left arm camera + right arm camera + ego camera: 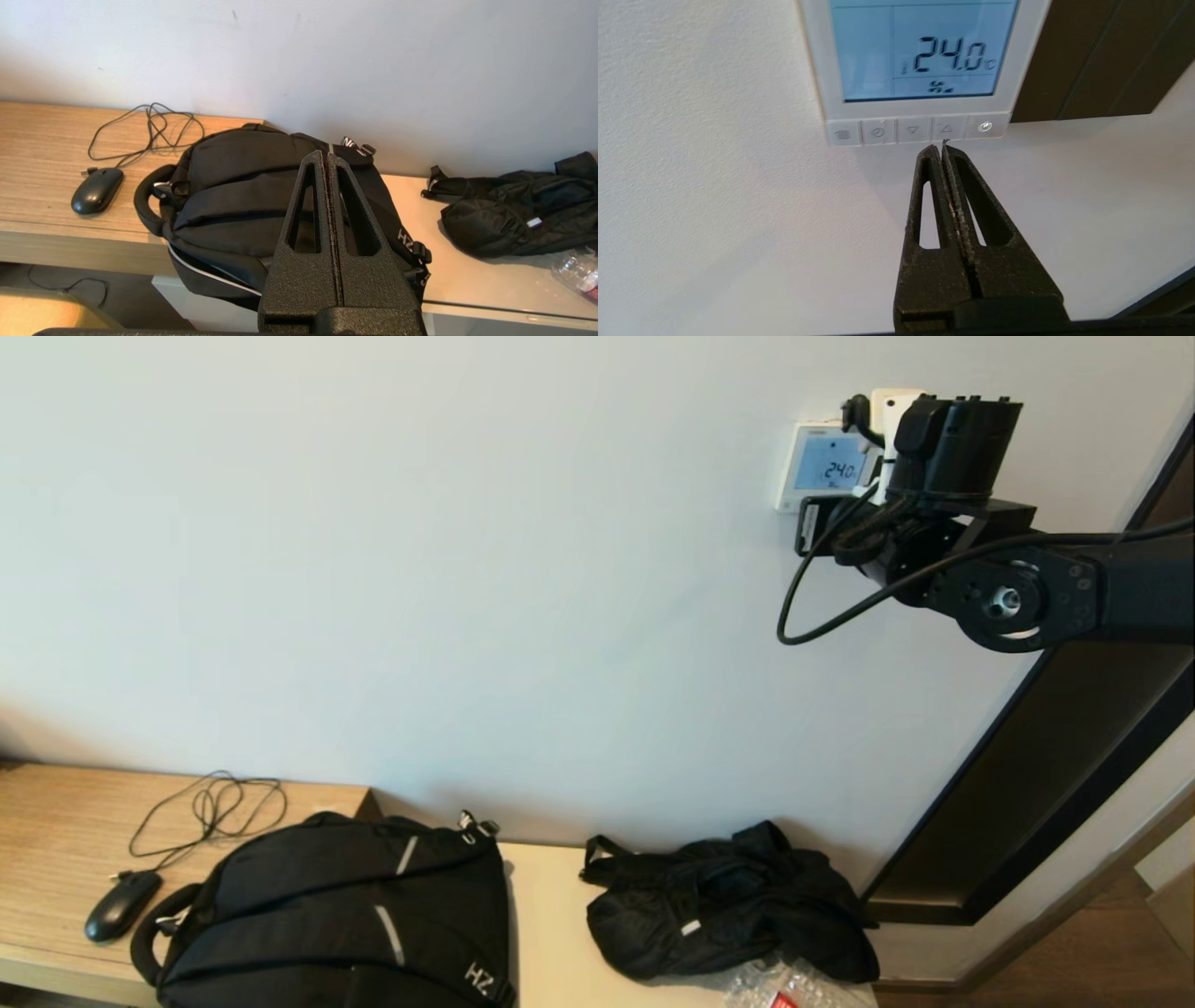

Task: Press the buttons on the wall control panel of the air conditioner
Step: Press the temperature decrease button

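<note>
The white wall control panel hangs high on the wall at the right, its pale blue screen reading 24.0. A row of several small grey-white buttons runs along its lower edge. My right gripper is shut and empty, its tips just below the up-arrow button, close to or touching its edge. In the head view the right wrist covers the panel's right side and the fingers are hidden. My left gripper is shut and empty, parked low above a black backpack.
A dark door frame runs beside the panel on the right. Below, a wooden desk holds a black mouse with its cable, and the backpack lies across the desk and a white surface to its right, which holds a crumpled black bag and a plastic bottle.
</note>
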